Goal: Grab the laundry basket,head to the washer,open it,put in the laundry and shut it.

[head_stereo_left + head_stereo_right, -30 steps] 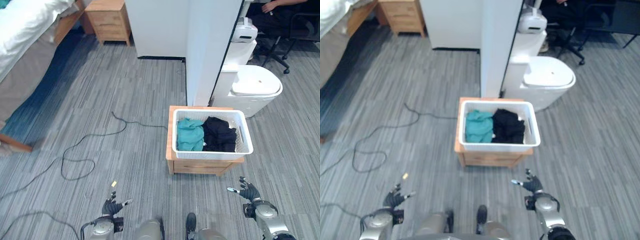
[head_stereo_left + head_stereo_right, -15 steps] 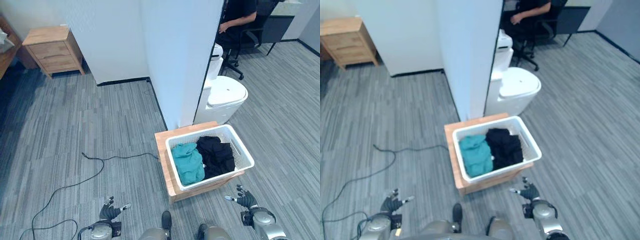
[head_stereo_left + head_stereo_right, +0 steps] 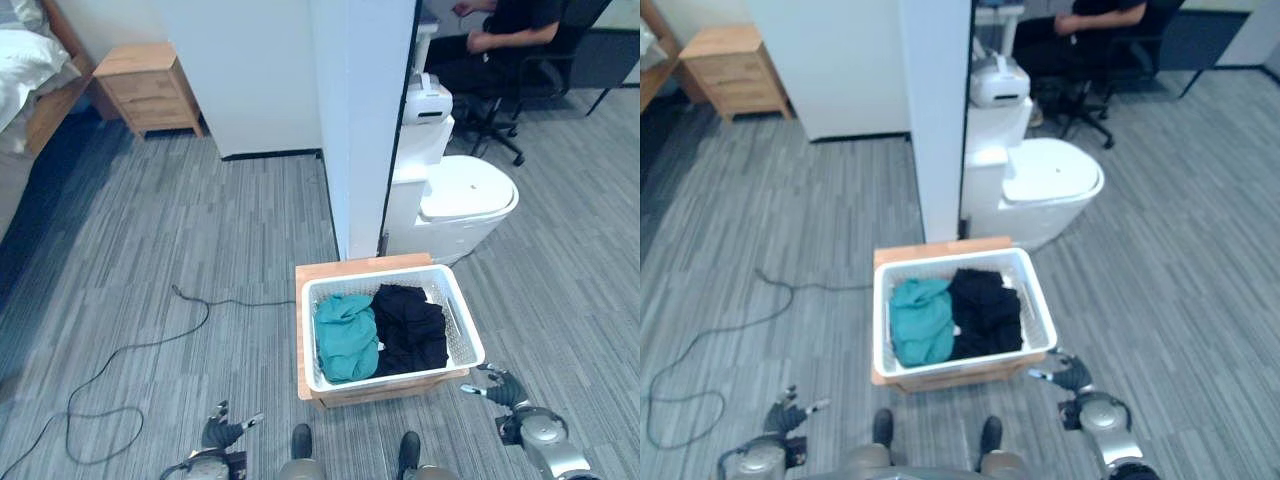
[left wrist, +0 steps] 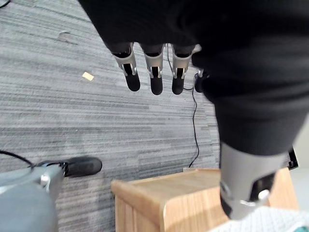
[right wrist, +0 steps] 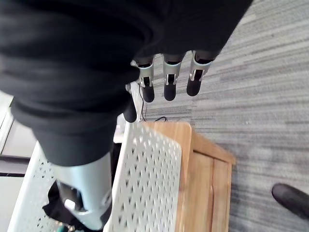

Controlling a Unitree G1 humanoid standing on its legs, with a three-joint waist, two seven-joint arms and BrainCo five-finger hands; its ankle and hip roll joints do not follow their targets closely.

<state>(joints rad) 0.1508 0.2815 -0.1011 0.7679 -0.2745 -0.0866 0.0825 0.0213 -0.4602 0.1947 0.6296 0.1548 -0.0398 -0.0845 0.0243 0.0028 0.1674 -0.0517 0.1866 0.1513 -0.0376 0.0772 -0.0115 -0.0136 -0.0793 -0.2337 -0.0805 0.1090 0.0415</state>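
At the upper left of the left eye view a bed (image 3: 25,70) with white bedding meets the frame edge, and a wooden nightstand (image 3: 150,88) stands just beside it against the white wall (image 3: 240,70). A thin black cord (image 3: 150,340) trails over the grey striped floor (image 3: 200,230) through the left half of the frame.

At the bottom left, the left hand (image 3: 222,432) hangs low above the floor, fingers straight and spread, holding nothing; its own wrist view shows the fingers (image 4: 152,72) extended over bare floor.

At lower centre the white laundry basket (image 3: 460,335) sits on a low wooden table (image 3: 330,268). Inside it a teal garment (image 3: 345,335) fills the left half and a black garment (image 3: 410,330) the right half, the two touching. The basket's perforated side wall (image 5: 145,183) and the table's edge appear in the right wrist view.

Behind the table a white partition (image 3: 365,110) rises to the top of the frame. Just right of it stands a white toilet (image 3: 465,195) with its lid closed.

At the lower right, the right hand (image 3: 500,385) hovers near the basket's near right corner, apart from it, fingers (image 5: 166,79) straight and empty.

At the upper right a person (image 3: 500,35) in dark clothing sits on an office chair (image 3: 555,70).
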